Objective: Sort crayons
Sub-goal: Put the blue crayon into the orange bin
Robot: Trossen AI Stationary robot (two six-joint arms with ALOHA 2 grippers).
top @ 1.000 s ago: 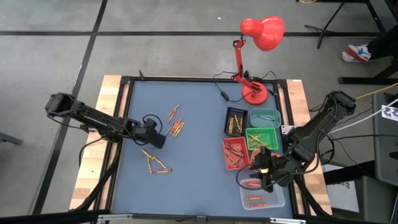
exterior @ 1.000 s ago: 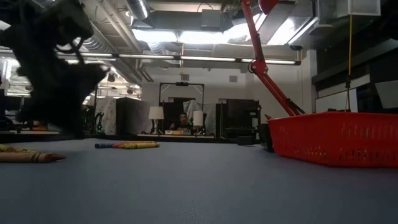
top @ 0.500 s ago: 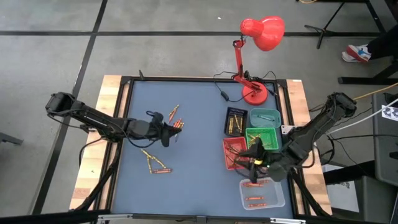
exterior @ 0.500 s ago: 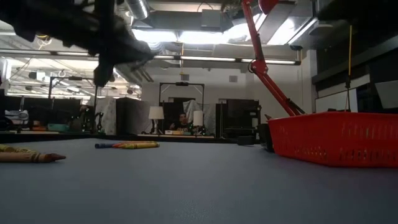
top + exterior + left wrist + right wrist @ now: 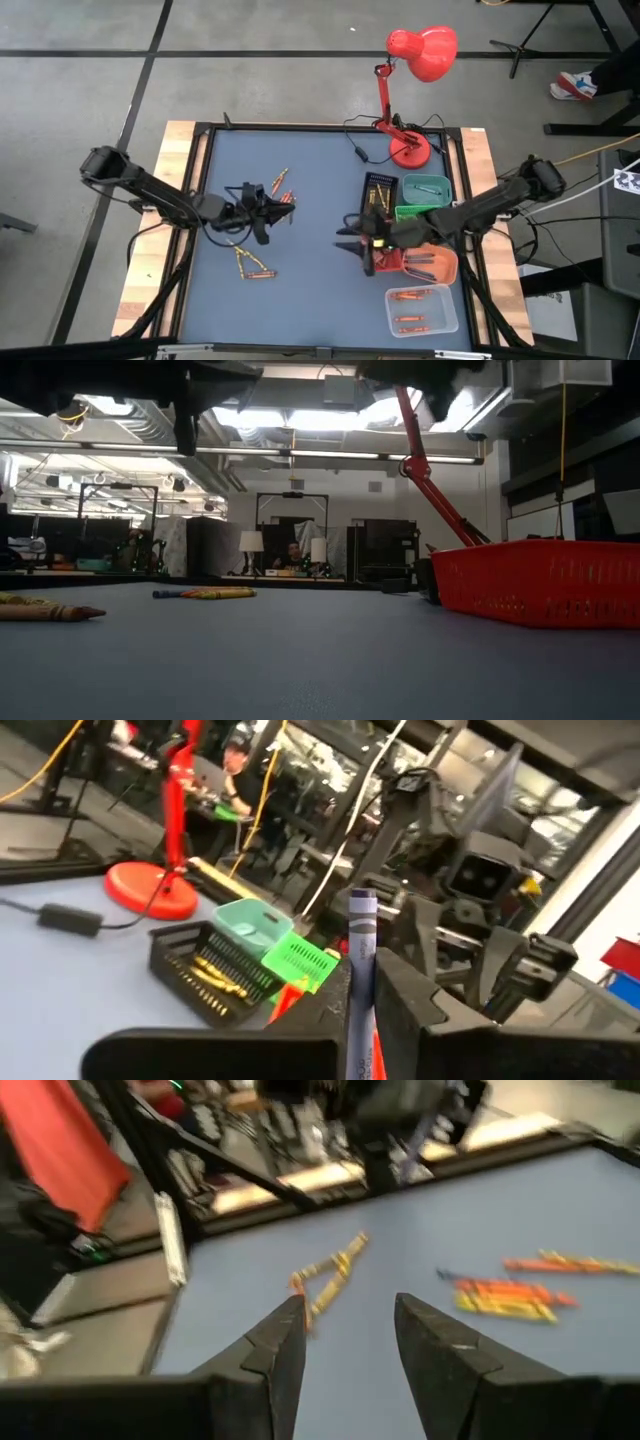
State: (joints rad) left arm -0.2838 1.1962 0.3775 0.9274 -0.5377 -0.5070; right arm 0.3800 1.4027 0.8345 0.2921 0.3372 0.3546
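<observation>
Left claw (image 5: 362,1010) clamped on one crayon (image 5: 359,955), lifted mid-surface (image 5: 310,290). Right claw (image 5: 348,1335) partly open, empty, swinging over from trays (image 5: 419,222). Risk: arms closing in, could clip each other & knock the crayon loose.

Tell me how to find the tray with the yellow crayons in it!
Start at the red lamp at the far edge of the blue table. Just in front of its round base sits a cluster of small trays. The one you want is the black tray, on the cluster's side facing the middle of the table, beside the teal tray; it is the only dark one, and yellowish crayons lie inside it.
</observation>
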